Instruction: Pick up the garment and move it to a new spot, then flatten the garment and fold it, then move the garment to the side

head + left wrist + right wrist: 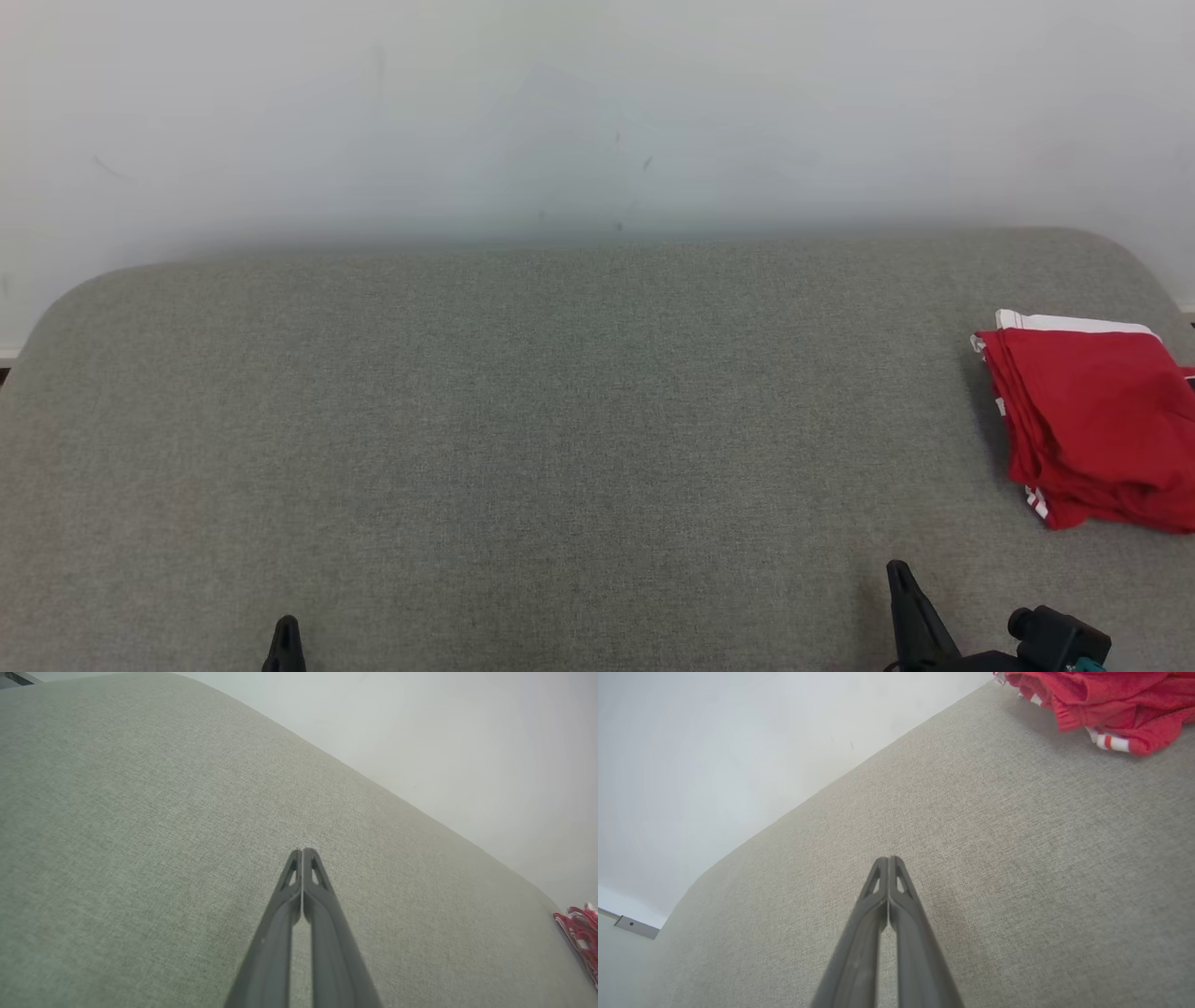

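Note:
A red garment (1092, 420) with white trim lies folded into a compact stack at the far right of the grey upholstered surface (560, 420). The same garment (1101, 704) fills the top right corner of the right wrist view, and a sliver of it (579, 938) shows at the right edge of the left wrist view. My left gripper (286, 625) sits low at the front left, shut with nothing between its fingers (302, 851). My right gripper (898, 569) is at the front right, short of the garment, also shut and holding nothing (888, 859).
A pale wall (597, 112) rises behind the surface's rounded back edge. A white baseboard piece (635, 926) shows at the lower left of the right wrist view. Bare grey fabric stretches across the middle and left.

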